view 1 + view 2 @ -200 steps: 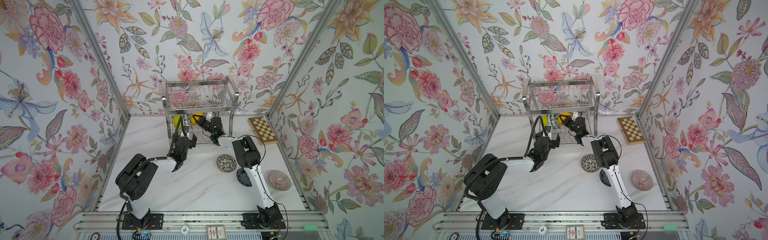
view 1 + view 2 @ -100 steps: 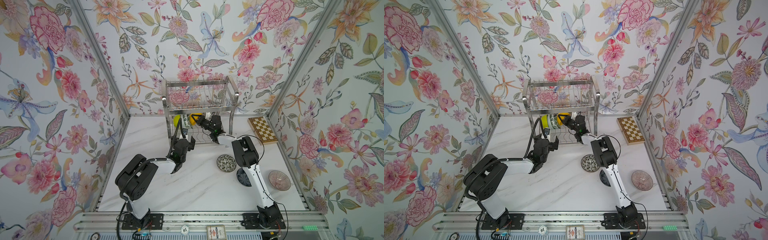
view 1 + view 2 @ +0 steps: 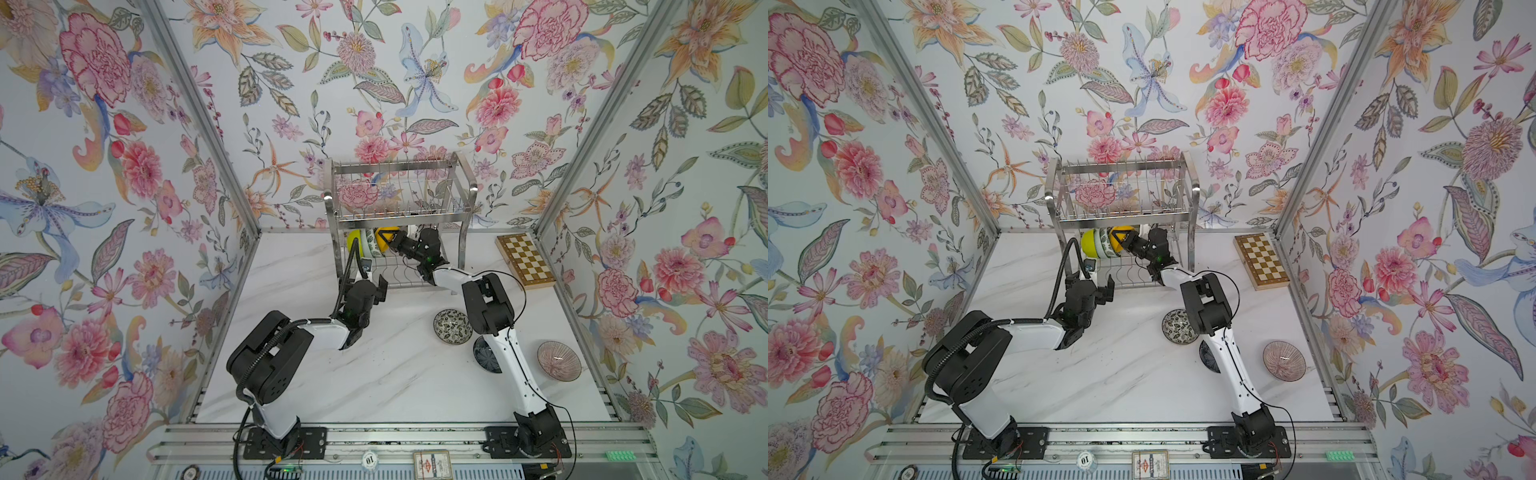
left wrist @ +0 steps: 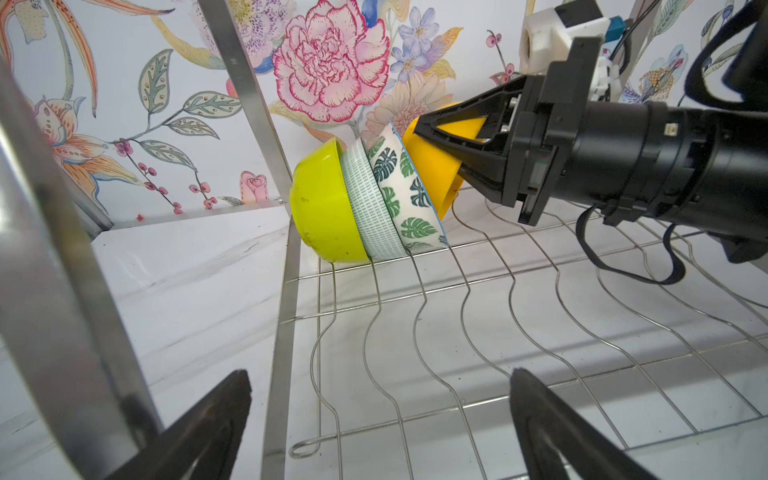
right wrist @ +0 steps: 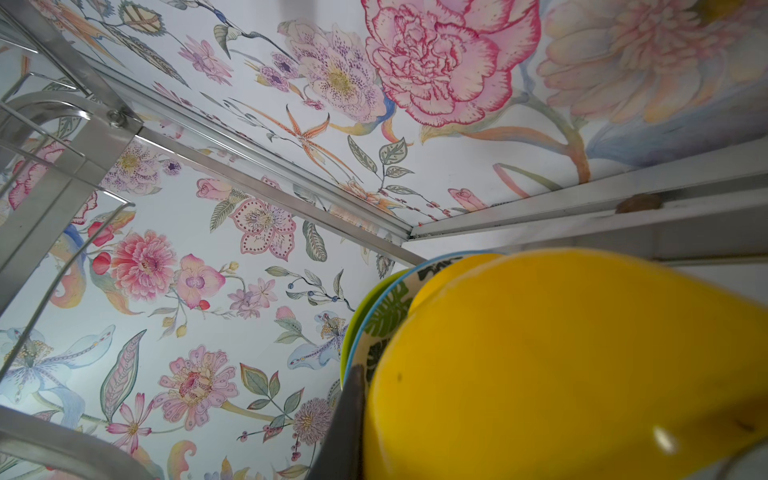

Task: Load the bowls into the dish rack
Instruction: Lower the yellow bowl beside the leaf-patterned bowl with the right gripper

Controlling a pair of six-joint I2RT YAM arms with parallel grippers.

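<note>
On the lower tier of the two-tier shiny steel wire dish rack (image 3: 399, 217), three small round bowls are stood on edge in a leaning row against its left end: a lime-yellow plastic bowl (image 4: 324, 208), a pale aqua dashed bowl (image 4: 370, 199) and a white bowl printed with green leaves (image 4: 405, 187). A fourth, the orange-yellow plastic bowl (image 4: 428, 166), is pinched by its rim in the right gripper (image 4: 422, 129) and is pressed, tilted, against the leaf bowl. Whether its lower edge is seated on the wavy wires cannot be told. The left gripper (image 4: 380, 378) is held spread wide and empty at the front of the rack. On the white marble counter (image 3: 374, 374), three bowls are left to load: a black-and-white floral bowl (image 3: 453, 327), a dark navy bowl (image 3: 484, 354) half hidden under the right arm, and a pink lined bowl (image 3: 559, 360). The task is judged to be about half done, with the fourth bowl yet to be released.
</note>
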